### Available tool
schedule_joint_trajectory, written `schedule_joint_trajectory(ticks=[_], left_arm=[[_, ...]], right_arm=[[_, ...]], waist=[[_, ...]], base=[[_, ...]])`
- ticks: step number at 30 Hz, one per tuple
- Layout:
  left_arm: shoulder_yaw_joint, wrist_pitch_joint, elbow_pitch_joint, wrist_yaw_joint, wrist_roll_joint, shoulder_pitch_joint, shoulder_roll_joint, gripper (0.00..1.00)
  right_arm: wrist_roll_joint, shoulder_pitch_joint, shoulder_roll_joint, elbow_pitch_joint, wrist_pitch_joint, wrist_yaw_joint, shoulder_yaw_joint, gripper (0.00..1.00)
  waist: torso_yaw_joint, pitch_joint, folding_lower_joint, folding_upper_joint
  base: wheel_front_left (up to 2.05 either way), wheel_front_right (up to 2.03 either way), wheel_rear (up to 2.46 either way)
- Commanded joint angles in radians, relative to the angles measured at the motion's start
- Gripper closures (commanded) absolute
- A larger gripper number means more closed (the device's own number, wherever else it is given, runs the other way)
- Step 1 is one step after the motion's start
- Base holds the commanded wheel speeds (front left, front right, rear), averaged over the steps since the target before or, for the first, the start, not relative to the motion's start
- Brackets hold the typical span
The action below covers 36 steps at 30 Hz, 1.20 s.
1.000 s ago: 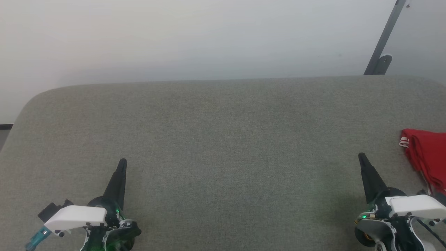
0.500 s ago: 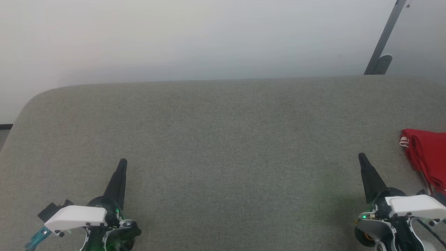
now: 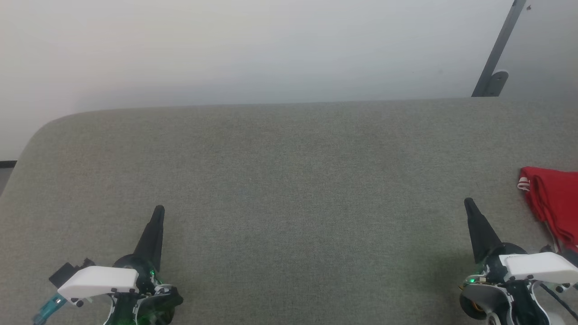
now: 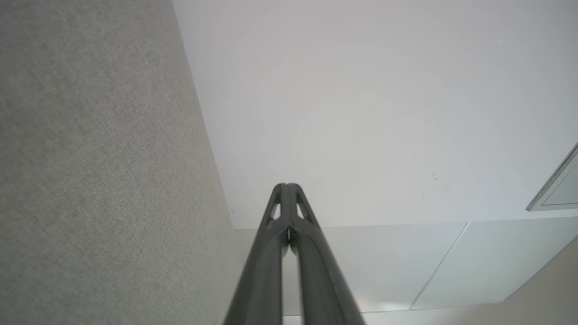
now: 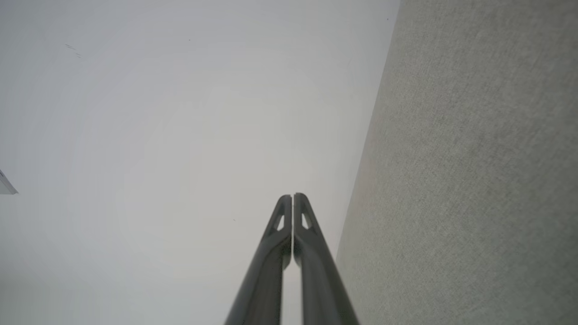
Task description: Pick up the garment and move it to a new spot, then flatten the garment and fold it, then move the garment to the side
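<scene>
The garment [image 3: 553, 203] is a red bundle with a bit of white striped trim, lying at the right edge of the grey felt table [image 3: 289, 180] and partly cut off by the head view. My right gripper [image 3: 468, 202] rests just left of it, apart from the cloth, fingers pressed together and empty. My left gripper [image 3: 159, 210] sits at the lower left, also shut with nothing in it. In the left wrist view my left gripper [image 4: 286, 186] points past the table edge at the white wall; the right wrist view shows my right gripper [image 5: 292, 197] likewise.
A white wall [image 3: 271, 45] stands behind the table's far edge. A grey metal strut with a foot [image 3: 496, 67] leans at the back right. The table's left corner [image 3: 40, 131] is rounded.
</scene>
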Motion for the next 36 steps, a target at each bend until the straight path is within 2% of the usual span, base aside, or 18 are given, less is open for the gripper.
schedule_joint_trajectory(ticks=[1, 36], left_arm=[[0.005, 0.004, 0.000, -0.003, 0.001, -0.010, -0.001, 1.00], [0.007, 0.006, 0.000, -0.003, 0.004, -0.010, -0.004, 1.00]], right_arm=[[0.004, -0.006, 0.003, 0.001, 0.002, 0.000, -0.001, 1.00], [0.004, -0.006, 0.003, 0.001, 0.002, 0.000, 0.000, 1.00]], waist=[[0.000, 0.000, 0.0000, 0.0000], [0.000, 0.000, 0.0000, 0.0000]], base=[[0.00, 0.00, 0.00], [0.00, 0.00, 0.00]])
